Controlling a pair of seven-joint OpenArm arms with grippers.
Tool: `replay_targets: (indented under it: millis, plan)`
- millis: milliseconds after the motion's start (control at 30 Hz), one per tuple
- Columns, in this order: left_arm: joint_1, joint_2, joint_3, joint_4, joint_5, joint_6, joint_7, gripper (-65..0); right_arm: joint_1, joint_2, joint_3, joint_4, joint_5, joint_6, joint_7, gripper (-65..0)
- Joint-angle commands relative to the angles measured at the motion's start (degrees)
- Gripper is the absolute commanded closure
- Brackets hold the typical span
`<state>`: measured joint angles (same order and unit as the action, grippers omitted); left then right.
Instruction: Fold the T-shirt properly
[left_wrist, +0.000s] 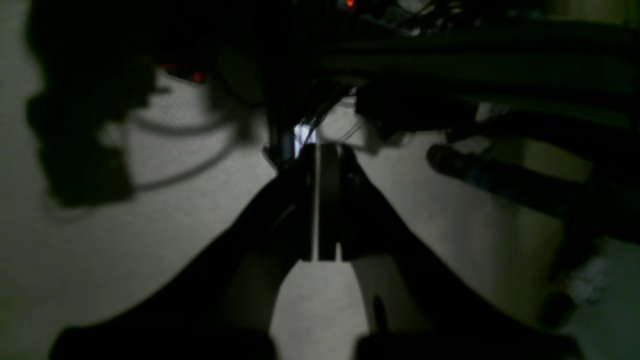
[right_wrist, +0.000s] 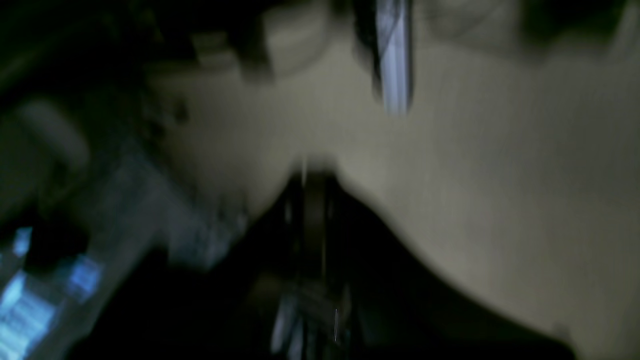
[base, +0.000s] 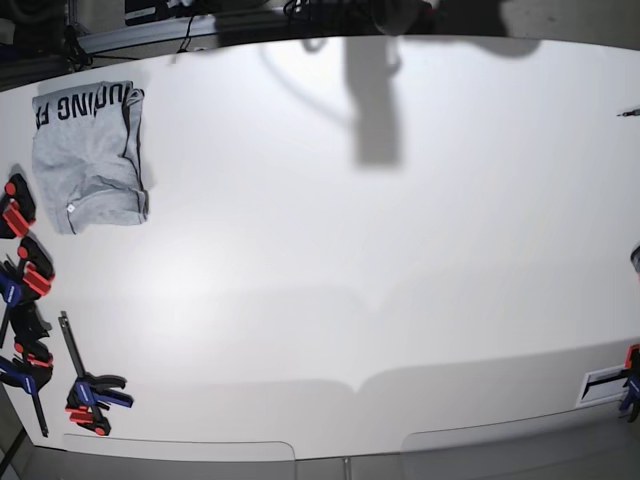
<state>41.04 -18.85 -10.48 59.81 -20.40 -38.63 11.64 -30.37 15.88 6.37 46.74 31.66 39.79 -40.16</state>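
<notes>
Your T-shirt (base: 90, 155) lies folded in a compact bundle at the table's (base: 350, 250) far left corner. Both pincers, left pincer (left_wrist: 320, 200) and right pincer (right_wrist: 310, 210), look clenched and empty. Its rumpled lower edge may loosen if you nudge it.

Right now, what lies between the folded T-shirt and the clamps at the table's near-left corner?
In the base view, only bare white table separates the T-shirt from the clamps.

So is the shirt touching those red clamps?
Apart. In the base view the shirt lies folded at the table's far left corner, with a strip of bare white table between it and the nearest clamps.
</notes>
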Motion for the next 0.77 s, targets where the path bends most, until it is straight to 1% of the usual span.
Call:
replay_targets:
  millis: [0,67,100,133,233,267,333,400,433,467,567,733]
  plan:
    - [-0.98,0.17,0.50,-2.56,1.77,-0.39,-0.90,0.0,2.51,0.52,-1.36,-2.67,-0.63,0.21,0.85,0.0]
    - [-5.05,1.11,1.22,-8.81,5.46,-0.37,-1.07,0.0,8.04,-0.02,-4.37,-8.61,-2.86,-1.77,1.92,0.0]
    - [-6.88,1.33,1.25,-11.82,6.51,-0.33,-1.31,0.0,10.51,-0.44,-5.68,-11.17,-4.76,-3.56,3.45,0.0]
    - [-8.50,1.40,1.22,-14.51,6.93,0.68,-1.53,0.0,12.66,-0.90,-6.73,-13.42,-6.56,-6.29,5.62,0.0]
    - [-12.46,1.40,1.22,-20.79,6.91,7.61,-3.41,0.0,17.73,-1.97,-8.90,-18.88,-11.34,-14.95,13.35,0.0]
    - [-13.42,1.40,1.22,-22.25,6.93,10.10,-4.26,0.0,18.95,-2.27,-9.16,-20.13,-12.37,-17.27,15.13,0.0]
    - [-14.84,1.38,1.20,-24.35,7.15,14.99,-5.77,0.0,20.57,-3.04,-9.18,-21.57,-13.42,-20.28,16.72,0.0]
    - [-15.87,1.53,1.20,-25.40,11.08,19.67,-8.85,0.0,21.38,-3.96,-9.18,-21.92,-13.49,-21.81,17.05,0.0]
    - [-16.15,1.73,1.20,-25.51,13.25,21.33,-10.27,0.0,21.53,-4.35,-9.18,-21.90,-13.25,-22.01,17.05,0.0]
    - [-16.31,1.99,1.22,-25.46,14.53,22.01,-10.93,0.0,21.59,-4.68,-9.16,-21.90,-12.79,-22.16,17.05,0.0]
    - [-16.48,3.19,1.22,-25.31,14.82,21.97,-11.10,0.0,21.62,-5.46,-9.16,-21.90,-9.94,-22.32,16.74,0.0]
    - [-16.46,5.22,1.22,-25.33,14.82,21.94,-11.28,0.0,21.64,-7.67,-9.11,-21.90,-9.86,-22.32,16.79,0.0]
